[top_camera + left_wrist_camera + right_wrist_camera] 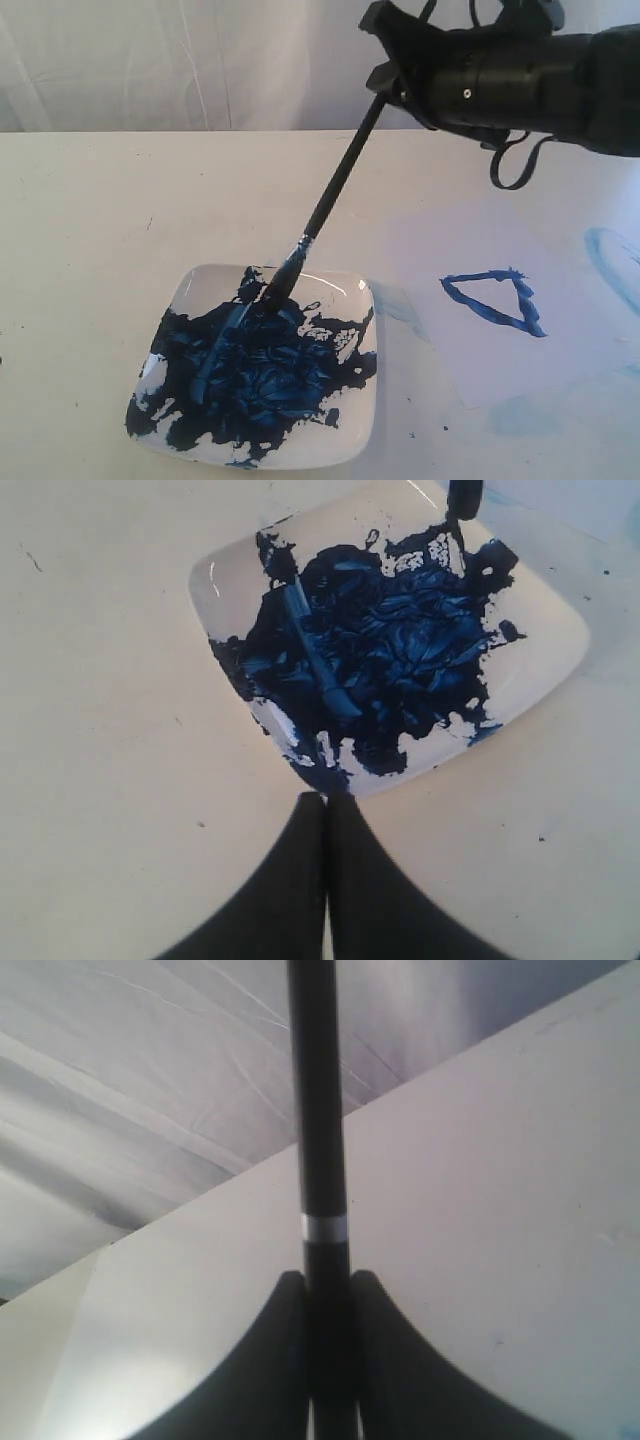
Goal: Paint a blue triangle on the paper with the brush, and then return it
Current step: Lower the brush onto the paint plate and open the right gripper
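- You've got one brush, and your right gripper has it. The jaws are pinched tight on the black handle near its upper end, just short of a silver band.
- The brush slants from upper right down to lower left, its tip hovering above the dark blue paint on the single square plate.
- It has a thin black handle, a silver ferrule and blue-soaked bristles.
- One blue triangle, a thick, wobbly outline, sits on the one white paper, right of the plate and well apart from the brush tip.
- Your right arm reaches in from the right, high over the table.
- Your left gripper looks down from just beside the plate, jaws pressed together with nothing between them.
- One pale blue smear lies right of the triangle.
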Available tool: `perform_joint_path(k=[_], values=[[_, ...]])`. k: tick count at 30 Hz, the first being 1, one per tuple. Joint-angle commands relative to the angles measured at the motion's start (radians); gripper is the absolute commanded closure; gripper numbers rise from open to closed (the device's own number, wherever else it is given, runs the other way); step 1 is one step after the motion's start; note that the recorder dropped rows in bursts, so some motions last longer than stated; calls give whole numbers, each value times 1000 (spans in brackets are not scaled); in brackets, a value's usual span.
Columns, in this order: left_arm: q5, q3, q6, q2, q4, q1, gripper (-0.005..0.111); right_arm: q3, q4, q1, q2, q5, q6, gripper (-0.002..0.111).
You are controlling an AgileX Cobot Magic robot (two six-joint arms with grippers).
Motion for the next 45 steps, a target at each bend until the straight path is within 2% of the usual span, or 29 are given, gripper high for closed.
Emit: perform_joint_path(k=[1,8,12,17,22,45], values=[[-25,16,-14,-9,-55,3,107,-48,8,2,96,21,51,108],[-26,16,-1,-9,-52,3,107,-104,30,0,214,77,78,108],[-24,16,87,-9,-50,3,107,-122,35,0,271,77,78,108],[-24,16,88,-9,-50,3,107,-122,37,0,331,77,78,108],[-24,16,88,-9,-50,3,107,-122,117,0,385,79,78,108],[-18,16,88,-9,-67,3,107,-163,127,-2,562,150,78,108]])
